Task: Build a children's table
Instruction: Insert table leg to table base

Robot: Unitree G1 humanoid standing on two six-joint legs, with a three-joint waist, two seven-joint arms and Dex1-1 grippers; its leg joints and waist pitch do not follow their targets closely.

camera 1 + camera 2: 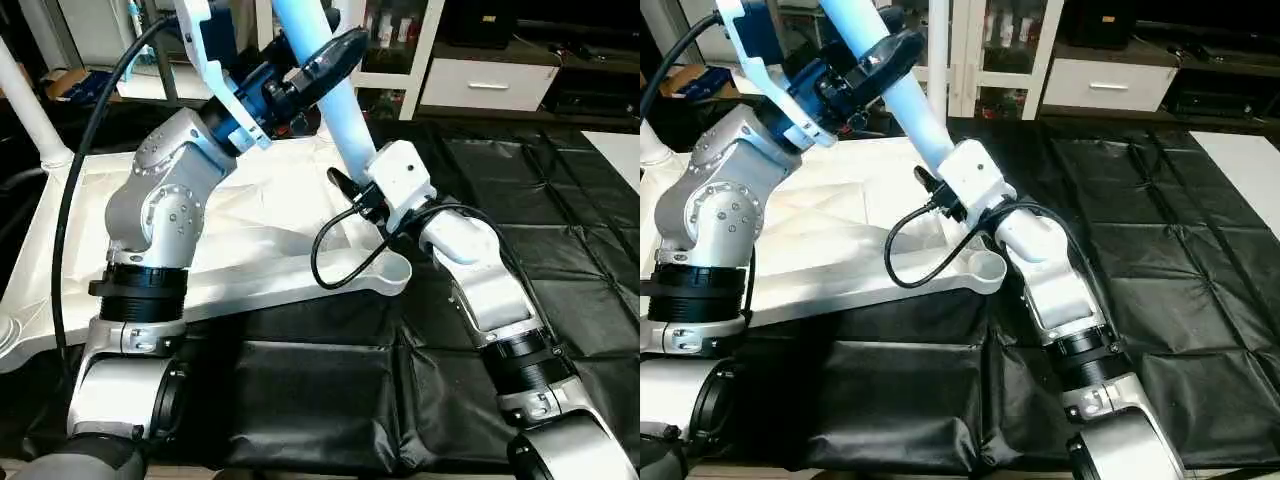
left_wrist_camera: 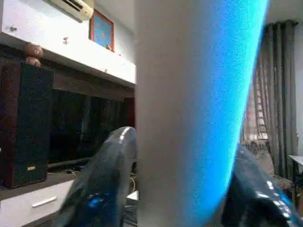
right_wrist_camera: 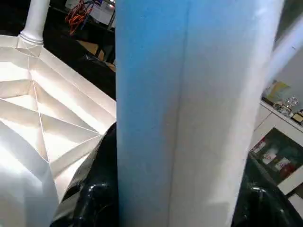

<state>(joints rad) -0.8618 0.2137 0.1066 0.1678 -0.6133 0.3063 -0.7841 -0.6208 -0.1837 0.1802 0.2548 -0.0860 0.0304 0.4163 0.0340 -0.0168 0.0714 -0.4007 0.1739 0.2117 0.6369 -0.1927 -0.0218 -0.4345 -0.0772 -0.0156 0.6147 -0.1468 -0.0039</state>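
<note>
with the tilted white table leg (image 1: 345, 115) grasped by both the left gripper (image 1: 322, 62) high up and the right gripper (image 1: 352, 192) lower, above the upturned tabletop (image 1: 250, 250)'s near right corner socket (image 1: 392, 272), 1 misaligned thread could cross-thread or jam.

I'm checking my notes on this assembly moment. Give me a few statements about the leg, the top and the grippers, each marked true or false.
1. Both grippers flank the same leg. True: the left gripper sits higher, the right gripper lower.
2. The table top lies ribbed side up. True.
3. The held leg lies flat on the black mat. False: it rises at a slant.
4. No leg is fitted yet. False: another leg stands in a far corner socket.
</note>
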